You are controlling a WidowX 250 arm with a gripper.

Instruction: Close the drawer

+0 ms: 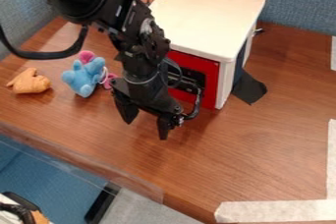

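The red drawer (210, 84) sits in the front of the white cabinet (207, 17), seemingly flush; closing looks nearly finished. The claw (145, 122), spread, hangs before the cabinet; next, perhaps a light inward push, then retreat.

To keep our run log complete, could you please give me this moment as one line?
gripper: open, over table, in front of cabinet | red drawer: looks shut, partly hidden | blue toy: on table
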